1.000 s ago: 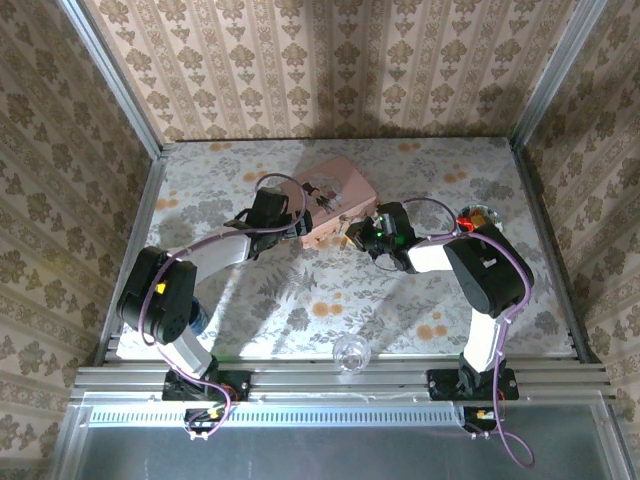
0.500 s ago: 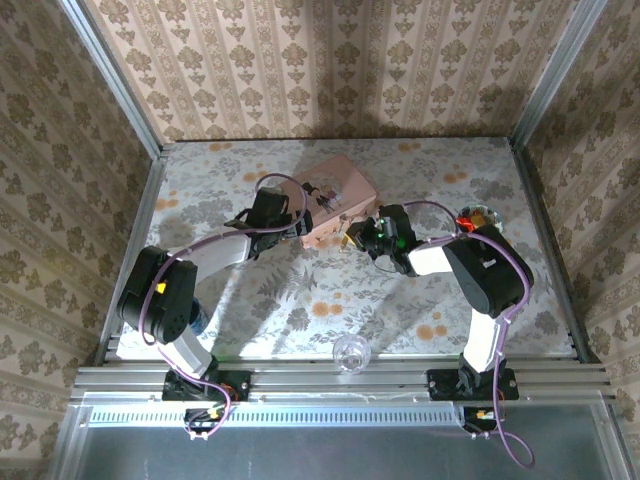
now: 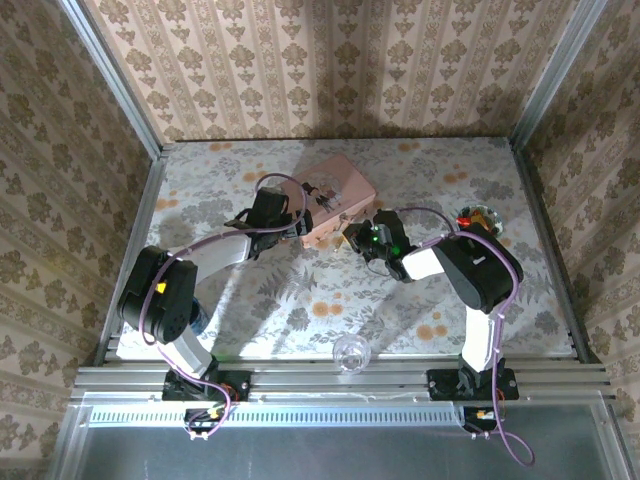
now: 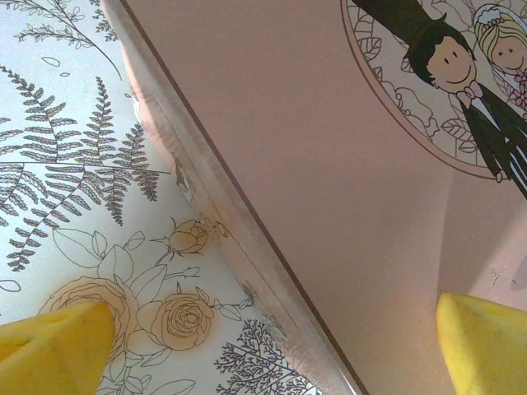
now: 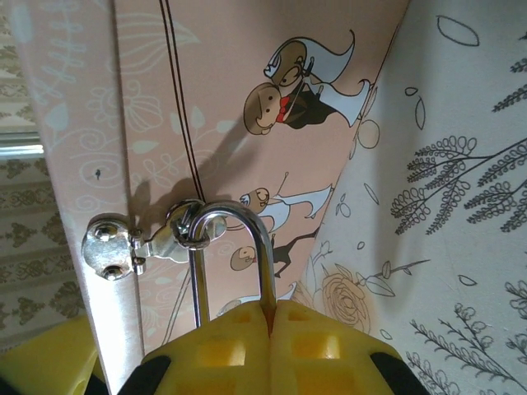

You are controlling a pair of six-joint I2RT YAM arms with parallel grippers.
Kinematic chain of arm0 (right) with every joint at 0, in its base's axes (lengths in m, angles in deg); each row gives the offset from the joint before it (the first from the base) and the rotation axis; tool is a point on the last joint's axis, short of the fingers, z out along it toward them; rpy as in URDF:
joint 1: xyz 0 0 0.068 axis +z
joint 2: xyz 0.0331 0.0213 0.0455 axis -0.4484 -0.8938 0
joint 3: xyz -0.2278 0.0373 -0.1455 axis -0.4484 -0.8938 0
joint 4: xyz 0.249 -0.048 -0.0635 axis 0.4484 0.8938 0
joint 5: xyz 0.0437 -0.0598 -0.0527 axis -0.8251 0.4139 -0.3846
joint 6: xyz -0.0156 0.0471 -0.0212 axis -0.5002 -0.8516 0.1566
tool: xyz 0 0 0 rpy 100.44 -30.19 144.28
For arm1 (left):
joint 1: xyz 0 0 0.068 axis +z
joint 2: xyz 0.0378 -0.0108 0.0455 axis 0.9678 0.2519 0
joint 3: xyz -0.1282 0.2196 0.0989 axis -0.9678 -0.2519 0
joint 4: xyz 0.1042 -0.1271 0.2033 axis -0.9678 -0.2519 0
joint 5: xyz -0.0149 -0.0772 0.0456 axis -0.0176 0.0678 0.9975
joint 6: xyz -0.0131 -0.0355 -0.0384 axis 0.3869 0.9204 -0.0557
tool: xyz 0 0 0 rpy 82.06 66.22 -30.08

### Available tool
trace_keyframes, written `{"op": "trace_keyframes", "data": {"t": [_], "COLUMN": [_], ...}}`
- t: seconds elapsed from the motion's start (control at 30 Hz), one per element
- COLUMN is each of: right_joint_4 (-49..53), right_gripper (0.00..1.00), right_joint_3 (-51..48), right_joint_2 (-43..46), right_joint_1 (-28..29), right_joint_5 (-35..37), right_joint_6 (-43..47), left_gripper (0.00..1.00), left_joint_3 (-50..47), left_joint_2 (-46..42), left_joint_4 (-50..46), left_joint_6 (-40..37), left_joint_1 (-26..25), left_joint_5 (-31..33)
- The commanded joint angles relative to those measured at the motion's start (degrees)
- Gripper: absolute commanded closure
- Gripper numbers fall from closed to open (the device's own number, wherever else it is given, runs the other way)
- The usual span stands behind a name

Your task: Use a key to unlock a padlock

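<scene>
A pink picture-lidded box (image 3: 340, 185) lies at the table's back middle. The padlock's silvery shackle (image 5: 265, 263) is looped through the box's metal hasp (image 5: 111, 245). My right gripper (image 5: 270, 311) is shut, and the shackle's right leg runs into the seam between its yellow fingers. The padlock's body is hidden behind them. In the top view that gripper (image 3: 358, 238) sits against the box's near right corner. My left gripper (image 3: 296, 222) is open at the box's left side. One finger (image 4: 49, 346) is over the table and the other finger (image 4: 486, 341) over the lid (image 4: 329, 148). The key is hidden.
A clear glass cup (image 3: 351, 352) rests near the front edge between the arm bases. A small red and glassy object (image 3: 478, 217) sits at the right, behind the right arm. Metal rails and patterned walls close in the table.
My right gripper has shifted slightly left, closer to the box's corner, and its arm has swung with it. The left arm and the box have not moved.
</scene>
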Motion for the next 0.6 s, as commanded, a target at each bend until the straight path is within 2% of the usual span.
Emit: {"op": "trace_keyframes", "data": {"t": [0.0,0.57], "right_joint_4": [-3.47,-10.30], "right_gripper": [1.00,1.00], "right_joint_3": [-0.94,-2.26], "right_joint_2": [-1.39,-3.64], "right_joint_1": [-0.35,1.07], "right_joint_5": [8.12,13.65], "right_joint_6": [-2.76,-6.92], "left_gripper": [0.00,0.01], "left_joint_3": [-2.57,-3.10], "left_joint_2": [3.17,3.09], "left_joint_4": [-10.34,-10.17], "left_joint_6": [-1.29,-1.55], "left_joint_1": [0.73,0.78], "left_joint_5": [2.97,2.29]}}
